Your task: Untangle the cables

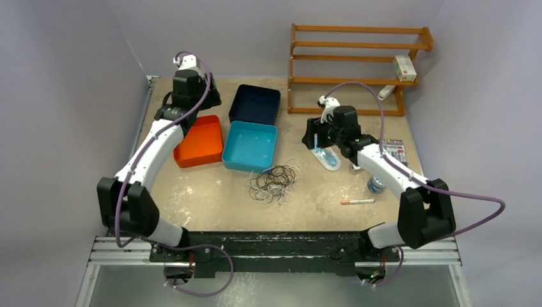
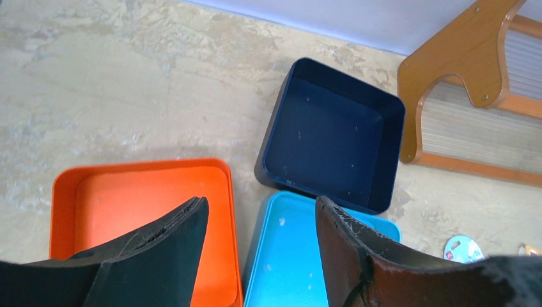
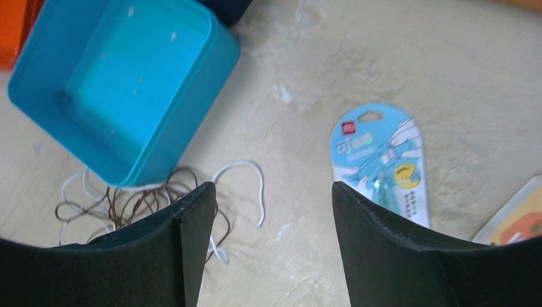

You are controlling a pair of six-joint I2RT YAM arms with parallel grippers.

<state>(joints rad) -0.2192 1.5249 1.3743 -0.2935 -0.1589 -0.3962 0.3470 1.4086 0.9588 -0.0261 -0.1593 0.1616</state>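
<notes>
The cables (image 1: 273, 181) lie in a hand-sized tangle of dark brown and white loops on the table just in front of the light blue box (image 1: 250, 146). In the right wrist view the cables (image 3: 137, 203) show partly behind my left finger. My right gripper (image 3: 271, 192) is open and empty, above the blister pack right of the tangle; it shows in the top view (image 1: 317, 136). My left gripper (image 2: 261, 208) is open and empty, high over the orange tray (image 2: 137, 192) and light blue box (image 2: 287, 256); it shows at back left in the top view (image 1: 192, 96).
A dark blue box (image 1: 255, 103) stands behind the light blue one. A wooden rack (image 1: 355, 67) stands at back right. A blister pack (image 1: 327, 158), a card of items (image 1: 394, 152), a tape roll (image 1: 376, 184) and a pen (image 1: 356, 202) lie at right.
</notes>
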